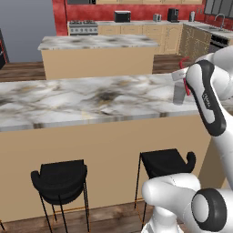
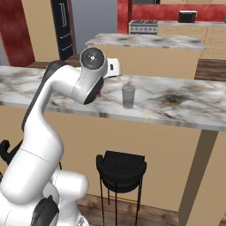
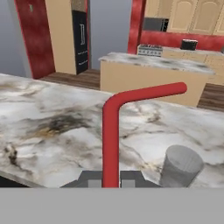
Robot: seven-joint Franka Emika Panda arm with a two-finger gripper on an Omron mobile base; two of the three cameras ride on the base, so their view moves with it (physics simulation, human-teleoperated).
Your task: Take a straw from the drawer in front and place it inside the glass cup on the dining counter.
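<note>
The long marble-topped surface (image 3: pixel 52 127) spreads wide and bare beyond the claw (image 3: pixel 110 179), which is clamped on a bent red straw (image 3: pixel 111 131); beside it stands a clear glass cup (image 3: pixel 180 167).

No text, label, brand or number can be read anywhere. A small pale marking sits on the arm's dark joint cover (image 1: pixel 207 98), too blurred to make out.
</note>
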